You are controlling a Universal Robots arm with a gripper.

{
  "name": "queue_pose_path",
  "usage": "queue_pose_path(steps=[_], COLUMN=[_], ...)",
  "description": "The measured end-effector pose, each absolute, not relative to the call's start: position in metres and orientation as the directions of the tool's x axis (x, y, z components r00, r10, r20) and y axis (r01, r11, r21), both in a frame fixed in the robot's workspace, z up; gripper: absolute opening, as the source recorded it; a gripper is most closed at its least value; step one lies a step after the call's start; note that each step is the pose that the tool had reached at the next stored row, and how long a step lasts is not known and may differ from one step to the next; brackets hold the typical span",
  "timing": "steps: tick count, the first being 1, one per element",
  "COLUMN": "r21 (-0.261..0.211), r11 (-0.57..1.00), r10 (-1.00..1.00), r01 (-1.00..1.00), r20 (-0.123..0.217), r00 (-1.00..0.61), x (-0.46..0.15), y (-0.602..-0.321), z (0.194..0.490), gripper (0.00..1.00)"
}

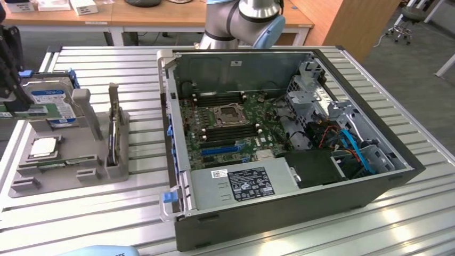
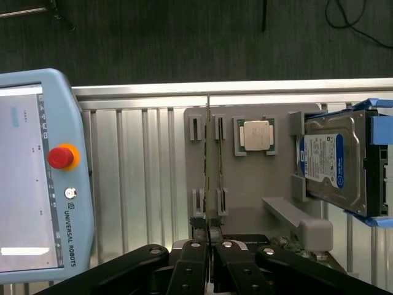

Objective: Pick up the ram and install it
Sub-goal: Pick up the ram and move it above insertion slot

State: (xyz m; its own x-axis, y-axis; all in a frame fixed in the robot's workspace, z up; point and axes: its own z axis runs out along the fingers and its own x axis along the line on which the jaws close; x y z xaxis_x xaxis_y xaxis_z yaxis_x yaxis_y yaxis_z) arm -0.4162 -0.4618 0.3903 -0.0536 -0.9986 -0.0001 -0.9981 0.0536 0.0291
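Jaws clamped on the ram point(image 2: 209, 166). Stick is edge-on, appearing to run straight between the two rows of slot brackets point(image 2: 196, 129) on the grey holder tray point(image 2: 258, 190). It's not seated in the slot but held well above it. Processor chip point(image 2: 256, 135) in its pocket just beside the ram, blue-labelled hard drive point(image 2: 334, 163) propped in its cradle beyond the chip. Teach pendant point(image 2: 43, 172) lies on the slatted metal counter point(image 2: 141, 160) on the ram's other side. Open computer case point(image 1: 284, 133), motherboard point(image 1: 227, 122) exposed, stands to the exterior view's right of the tray, well apart from the ram.
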Motion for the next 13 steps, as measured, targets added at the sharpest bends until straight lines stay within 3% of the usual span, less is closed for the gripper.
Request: queue_pose_path(steps=[13], r21=[0.029], r11=[0.050], r10=[-0.999], r01=[-0.998], r20=[0.000], r00=[-0.051], x=[-0.416], y=[-0.462], z=[0.404], gripper=[0.12])
